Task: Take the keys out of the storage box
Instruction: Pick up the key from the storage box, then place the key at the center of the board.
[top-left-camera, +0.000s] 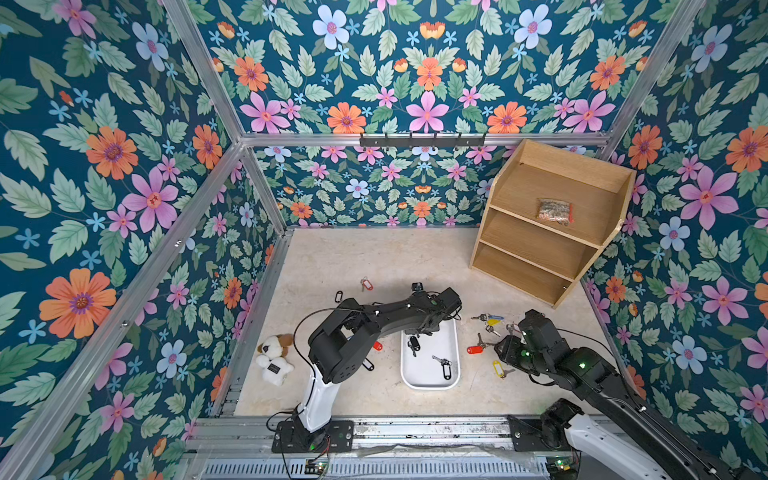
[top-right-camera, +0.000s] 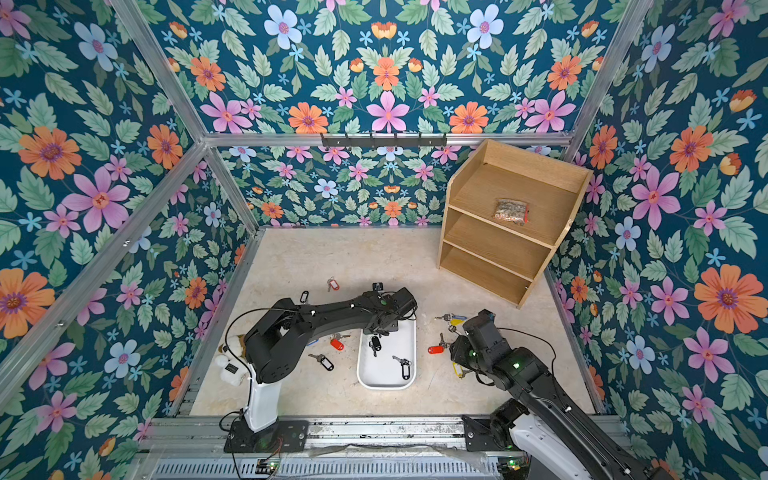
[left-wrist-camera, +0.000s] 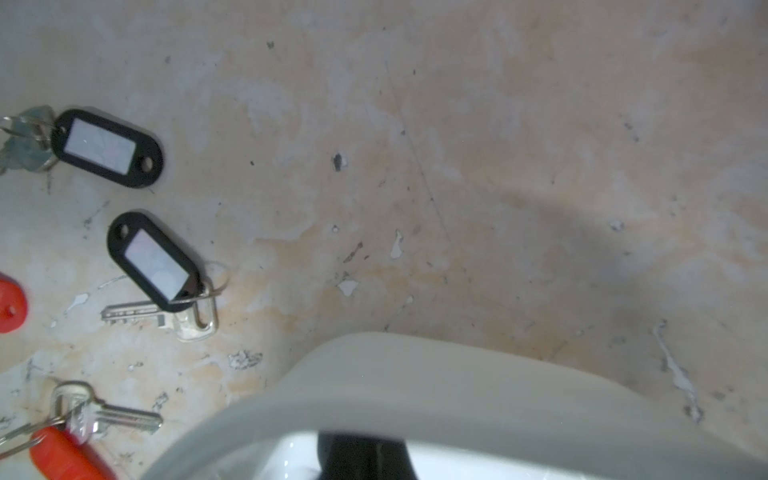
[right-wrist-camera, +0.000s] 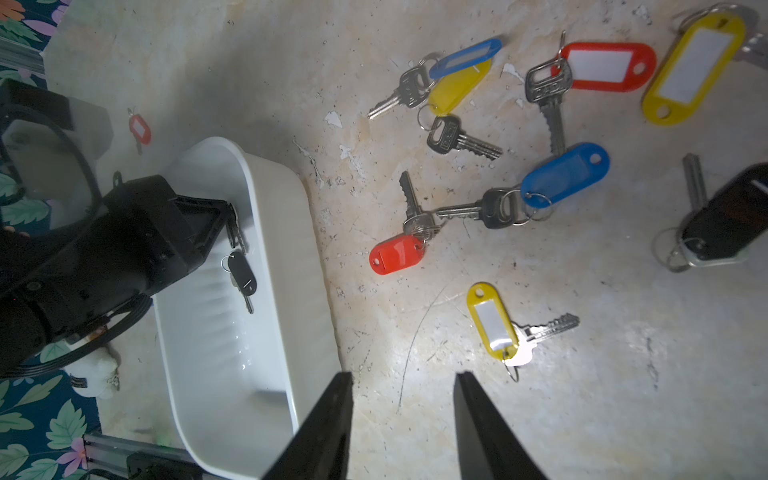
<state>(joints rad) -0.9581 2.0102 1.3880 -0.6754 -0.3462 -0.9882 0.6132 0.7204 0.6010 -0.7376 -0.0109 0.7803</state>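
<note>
Step in hand: lifting one set out of the shallow white plastic storage box (right-wrist-camera: 291, 249); two sets are inside, the others lie on the table.
Left gripper (right-wrist-camera: 230, 216): fingers closed, apparently pinching the small metal key with black oval plastic tag (right-wrist-camera: 243, 272), which dangles just below the fingertips, inside the box.
Second black-tagged key (top-left-camera: 444, 366): on the box floor, apart from the left fingers.
Right gripper (right-wrist-camera: 401, 415): fingers partly spread, empty, just beside the box wall.
Removed keys (right-wrist-camera: 397, 253): red, blue and yellow tags, scattered ahead of the right fingers.
Next move: raise clear of the rim, carry out, release.
Writing: tag inserts blank; embossing on the dark key heads (right-wrist-camera: 446, 135) unreadable.
</note>
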